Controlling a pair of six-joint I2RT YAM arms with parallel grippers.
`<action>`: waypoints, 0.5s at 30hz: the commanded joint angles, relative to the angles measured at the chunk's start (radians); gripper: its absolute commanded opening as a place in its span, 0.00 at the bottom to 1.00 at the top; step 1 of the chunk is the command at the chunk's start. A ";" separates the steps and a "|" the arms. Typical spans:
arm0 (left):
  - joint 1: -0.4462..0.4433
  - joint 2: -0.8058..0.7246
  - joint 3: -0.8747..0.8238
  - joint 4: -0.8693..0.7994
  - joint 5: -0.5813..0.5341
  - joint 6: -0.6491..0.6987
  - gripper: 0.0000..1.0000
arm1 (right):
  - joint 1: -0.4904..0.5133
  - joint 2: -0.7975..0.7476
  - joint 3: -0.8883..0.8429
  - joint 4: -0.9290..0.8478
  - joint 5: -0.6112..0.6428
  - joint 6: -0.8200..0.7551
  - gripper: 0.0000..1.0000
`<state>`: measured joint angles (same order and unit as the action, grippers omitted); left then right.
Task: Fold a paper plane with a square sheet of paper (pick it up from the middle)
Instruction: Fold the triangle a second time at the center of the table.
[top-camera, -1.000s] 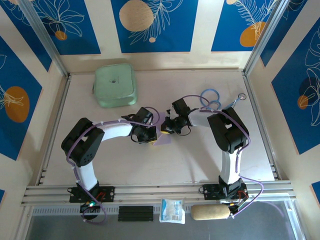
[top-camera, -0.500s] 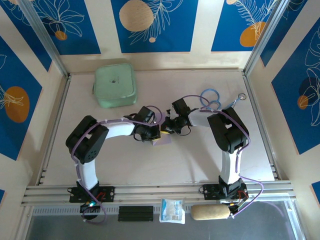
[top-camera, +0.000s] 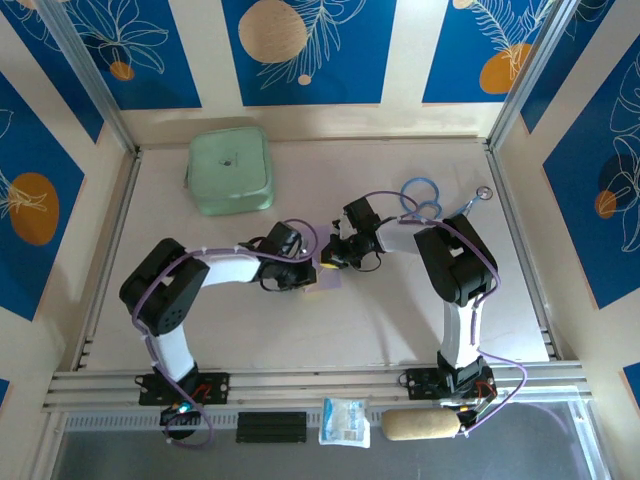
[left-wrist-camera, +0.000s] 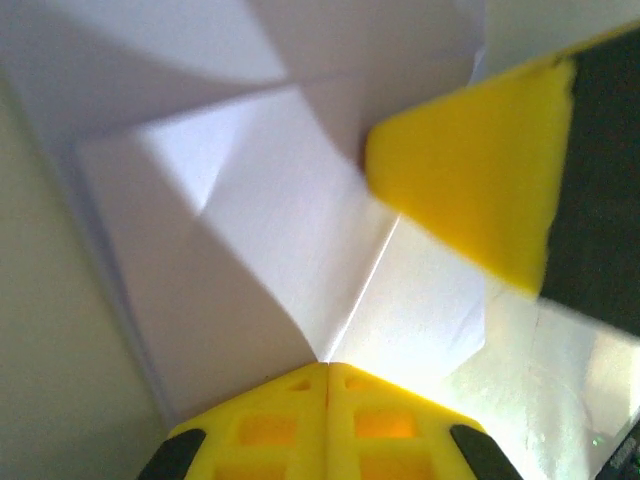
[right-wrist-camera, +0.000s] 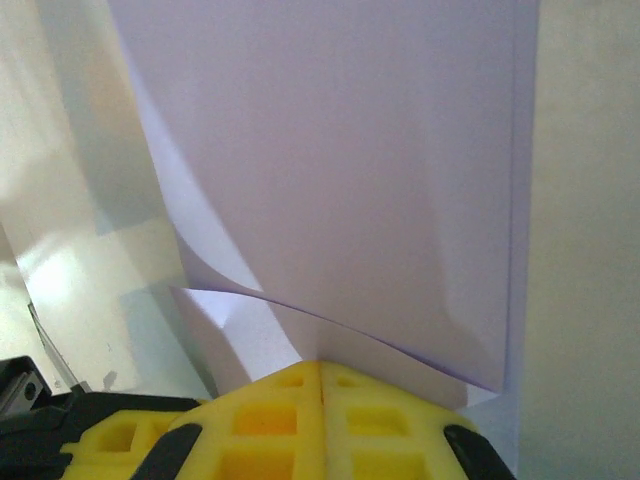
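Observation:
The square sheet of paper (top-camera: 330, 280) is pale lilac and partly folded, lying at the table's middle between both arms. In the left wrist view the paper (left-wrist-camera: 270, 230) shows several creases, and one crease runs straight to my left gripper (left-wrist-camera: 327, 365), which is shut with its tip against the sheet. One yellow finger (left-wrist-camera: 470, 180) of the right gripper rests on the paper just beyond. My right gripper (right-wrist-camera: 320, 362) is shut too, its tip touching the paper (right-wrist-camera: 350, 150) where a flap edge curls up. From above, the left gripper (top-camera: 306, 272) and right gripper (top-camera: 328, 258) nearly meet.
A mint-green pouch (top-camera: 230, 170) lies at the back left. A blue cable loop (top-camera: 420, 195) and a small metal ring (top-camera: 484, 192) sit at the back right. A white packet (top-camera: 345, 420) and a tan roll (top-camera: 420, 425) lie beyond the near rail.
The left gripper slid right over the paper, then drew back left again, its elbow swinging with it. The right arm has stayed where it was.

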<state>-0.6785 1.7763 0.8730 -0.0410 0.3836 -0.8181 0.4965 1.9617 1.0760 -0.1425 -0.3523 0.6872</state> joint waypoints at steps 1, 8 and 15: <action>-0.008 -0.036 -0.100 -0.216 0.044 0.010 0.02 | -0.010 0.080 -0.039 -0.114 0.140 -0.014 0.00; -0.005 -0.141 -0.090 -0.309 0.007 0.035 0.03 | -0.007 0.080 -0.029 -0.089 0.093 -0.011 0.00; 0.011 -0.189 0.104 -0.317 -0.042 0.044 0.13 | 0.002 -0.046 0.033 -0.072 -0.013 0.055 0.03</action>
<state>-0.6773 1.6379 0.9012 -0.3233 0.3786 -0.7971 0.4957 1.9606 1.0859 -0.1528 -0.3752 0.7071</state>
